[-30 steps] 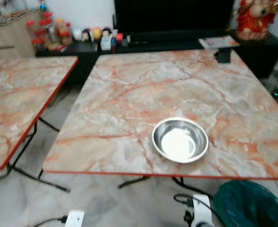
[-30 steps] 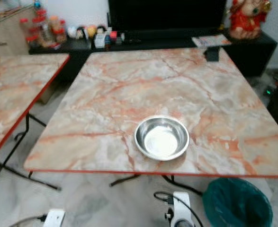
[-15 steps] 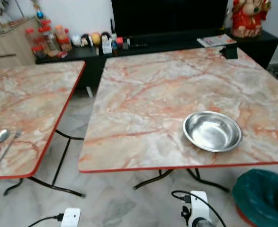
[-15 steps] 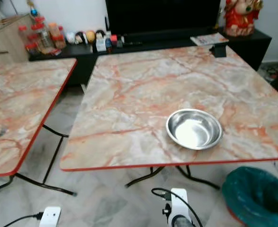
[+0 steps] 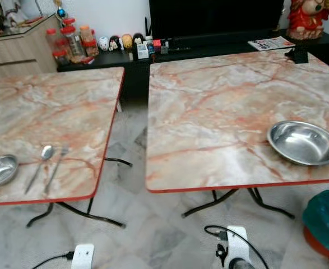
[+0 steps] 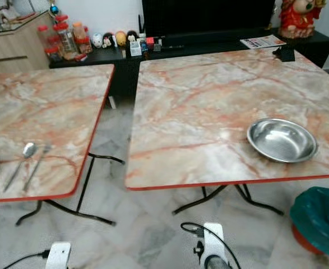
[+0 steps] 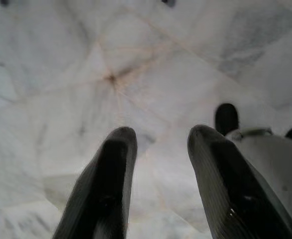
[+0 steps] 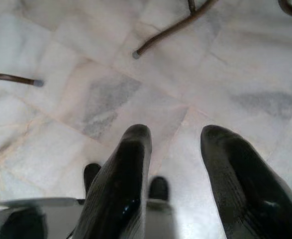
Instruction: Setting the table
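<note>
meanwhile steel bowl (image 5: 303, 142) sits on table (image 5: 209, 112), pincers (image 7: 158, 149) hanging floorward.
</note>
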You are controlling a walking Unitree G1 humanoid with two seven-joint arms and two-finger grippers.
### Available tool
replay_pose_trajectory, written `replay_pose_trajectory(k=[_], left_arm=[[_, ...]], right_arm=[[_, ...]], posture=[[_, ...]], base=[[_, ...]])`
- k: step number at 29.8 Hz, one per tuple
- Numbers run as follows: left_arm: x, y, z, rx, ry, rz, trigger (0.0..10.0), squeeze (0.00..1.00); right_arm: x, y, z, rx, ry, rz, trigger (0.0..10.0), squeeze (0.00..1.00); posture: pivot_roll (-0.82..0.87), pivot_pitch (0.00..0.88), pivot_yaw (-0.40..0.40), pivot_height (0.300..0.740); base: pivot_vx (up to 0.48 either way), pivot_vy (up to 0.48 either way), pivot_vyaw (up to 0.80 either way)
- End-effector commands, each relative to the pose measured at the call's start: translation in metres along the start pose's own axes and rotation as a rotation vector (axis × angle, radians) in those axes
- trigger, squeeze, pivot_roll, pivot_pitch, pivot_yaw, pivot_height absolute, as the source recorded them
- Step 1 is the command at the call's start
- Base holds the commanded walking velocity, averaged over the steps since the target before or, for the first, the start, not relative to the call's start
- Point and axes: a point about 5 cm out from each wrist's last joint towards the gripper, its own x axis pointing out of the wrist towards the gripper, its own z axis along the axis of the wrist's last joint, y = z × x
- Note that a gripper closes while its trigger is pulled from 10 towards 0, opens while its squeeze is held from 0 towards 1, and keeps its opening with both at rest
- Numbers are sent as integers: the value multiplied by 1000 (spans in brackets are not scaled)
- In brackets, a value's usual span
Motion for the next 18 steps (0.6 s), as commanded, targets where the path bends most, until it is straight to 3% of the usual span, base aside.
replay_pose_trajectory(k=[1, 18], left_arm=[[-1, 10, -5, -12, 16, 29, 10000, 0], [-2, 14, -7, -25, 21, 44, 10000, 0]], right_arm=[[1, 6, 4, 12, -11, 16, 10000, 0], [0, 9, 2, 16, -8, 22, 10000, 0]], posture=[[-7, 0, 82, 740], [3, 0, 86, 740]], base=[[0, 480, 0], [0, 479, 0]])
